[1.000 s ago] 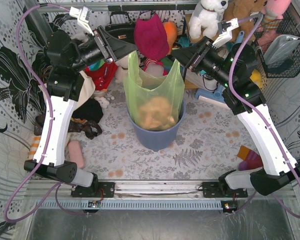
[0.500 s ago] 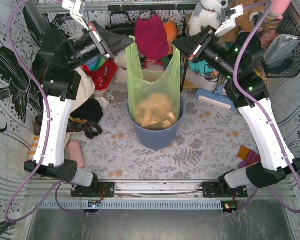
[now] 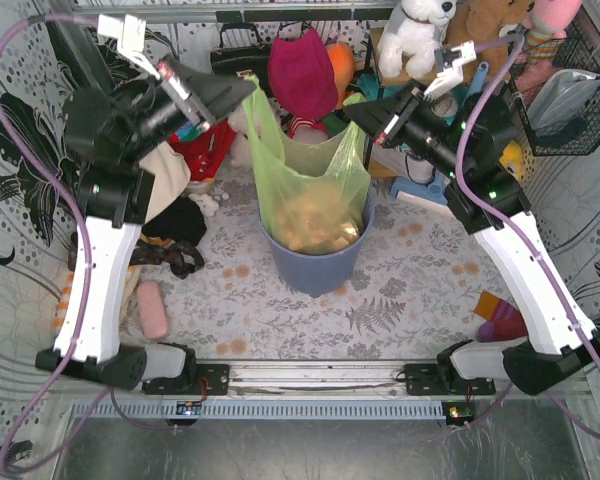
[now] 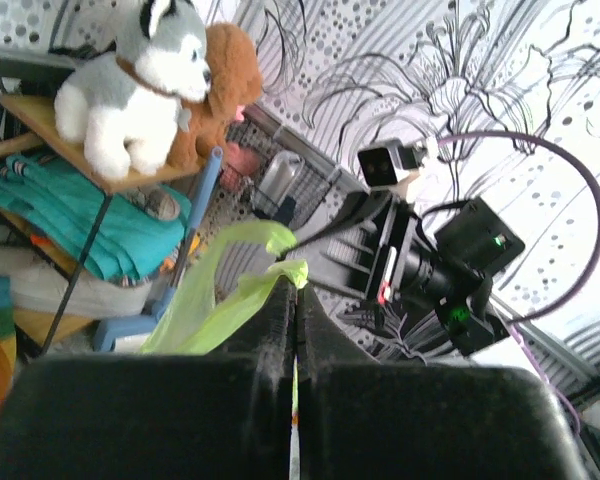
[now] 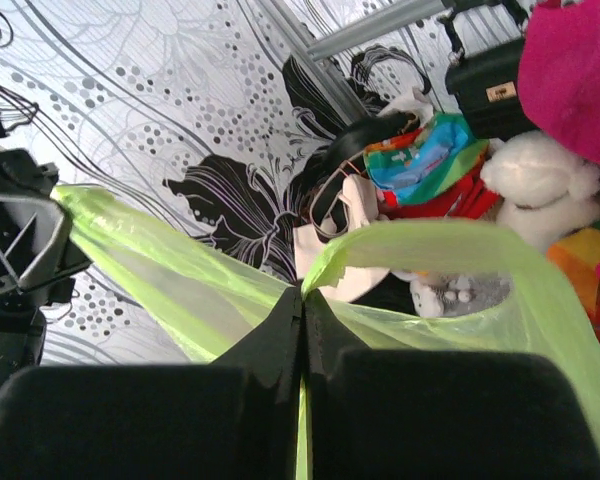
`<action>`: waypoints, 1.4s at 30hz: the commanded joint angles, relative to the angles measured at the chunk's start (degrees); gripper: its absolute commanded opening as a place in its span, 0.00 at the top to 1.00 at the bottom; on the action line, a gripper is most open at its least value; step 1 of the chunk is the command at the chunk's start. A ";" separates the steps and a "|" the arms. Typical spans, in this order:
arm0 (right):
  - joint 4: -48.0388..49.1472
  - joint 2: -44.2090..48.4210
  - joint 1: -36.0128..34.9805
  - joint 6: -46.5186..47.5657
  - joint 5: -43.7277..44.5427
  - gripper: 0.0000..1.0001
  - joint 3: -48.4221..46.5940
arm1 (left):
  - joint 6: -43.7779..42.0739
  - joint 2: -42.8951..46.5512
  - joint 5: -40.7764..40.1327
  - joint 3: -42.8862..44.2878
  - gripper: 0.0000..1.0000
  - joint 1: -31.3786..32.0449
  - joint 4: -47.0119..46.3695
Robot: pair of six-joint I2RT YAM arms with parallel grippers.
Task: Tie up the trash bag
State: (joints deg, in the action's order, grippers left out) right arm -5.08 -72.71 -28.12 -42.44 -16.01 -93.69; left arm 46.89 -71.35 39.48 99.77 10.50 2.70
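Table (image 3: 420, 280), patterned cloth cover, both arms mounted at the near edge.

Back edge: a pile of soft goods stands close behind the working area. It includes a magenta cloth (image 3: 302, 72), a black handbag (image 3: 235, 55) and a white plush dog (image 3: 412, 35). The magenta cloth sits just behind the raised handles. A wire basket (image 3: 570, 90) hangs at far right, well apart.

Bin (image 3: 318, 265): blue-grey, round, mid-table. Its wall rings the lower part of the trash bag (image 3: 305, 185), whose upper half stands clear above the rim. Tan paper (image 3: 310, 225) shows through the film at rim level.

Left gripper (image 3: 242, 88): fingers pressed together, pinching the bag's left handle. The wrist view shows green film caught in the seam between them.

Right gripper (image 3: 352, 108): likewise pinched shut on the right handle, film running out to both sides of the seam.

The two handles are held apart, with the mouth sagging between them.

Small items lie on the cloth away from the bin: a pink roll (image 3: 152, 308) at left and an orange and purple piece (image 3: 495, 310) at right.

Change from a second ago: the left handle is higher and farther left, and the left arm is swung outward. The right handle stays at about the same height. The bag is drawn taller, and the bin still stands upright.
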 commanded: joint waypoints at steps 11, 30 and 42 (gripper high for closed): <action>3.93 -0.25 -2.46 -0.87 0.78 1.00 -2.69 | -3.61 -4.67 -2.65 10.43 1.00 -0.36 6.11; 1.60 -3.06 -7.65 1.47 4.51 1.00 -6.77 | -0.38 -5.71 3.16 12.24 1.00 -6.45 6.71; -5.01 -9.33 -7.65 6.77 5.55 1.00 -23.67 | 1.93 -9.81 4.79 23.70 1.00 -7.69 7.47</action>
State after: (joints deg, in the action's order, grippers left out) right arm -10.09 -82.74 -35.66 -39.07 -11.22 -109.54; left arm 47.55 -81.23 42.52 116.99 3.20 13.72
